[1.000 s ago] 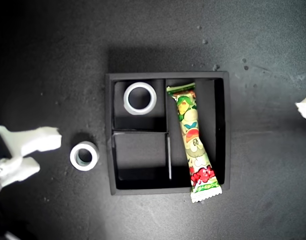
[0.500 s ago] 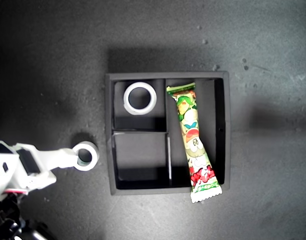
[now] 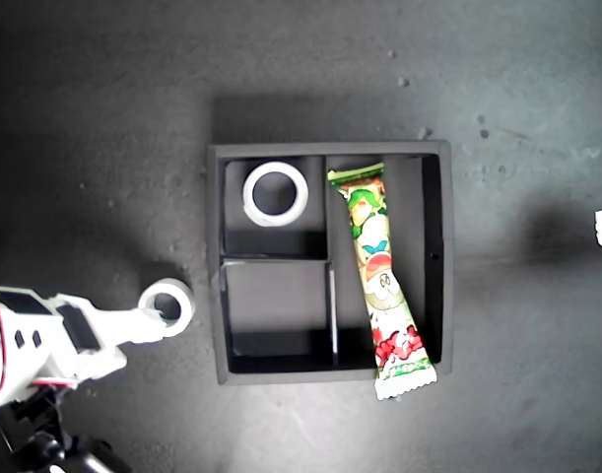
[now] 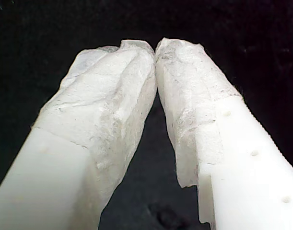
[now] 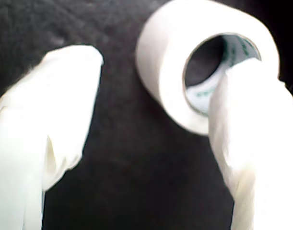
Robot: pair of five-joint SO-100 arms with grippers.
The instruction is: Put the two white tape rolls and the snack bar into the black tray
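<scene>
Exterior view: my second gripper point(image 3: 148, 320) enters from the view's lower left, one finger in the thick tape roll point(image 3: 168, 304) beside the black tray point(image 3: 434, 150). Thin tape roll point(image 3: 275, 193) sits in a small compartment; snack bar point(image 3: 381, 280) overhangs the long one.

First wrist: my first gripper point(image 4: 155, 48) tips pressed together, padding rough.

Second wrist: jaws spread, one finger point(image 5: 247, 124) through the roll's core, not pinching.

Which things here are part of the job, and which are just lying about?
Job: thicker tape roll outside the black tray, my second gripper at it; thinner tape roll and snack bar in the tray.
Lying about: nothing that I can see.
</scene>
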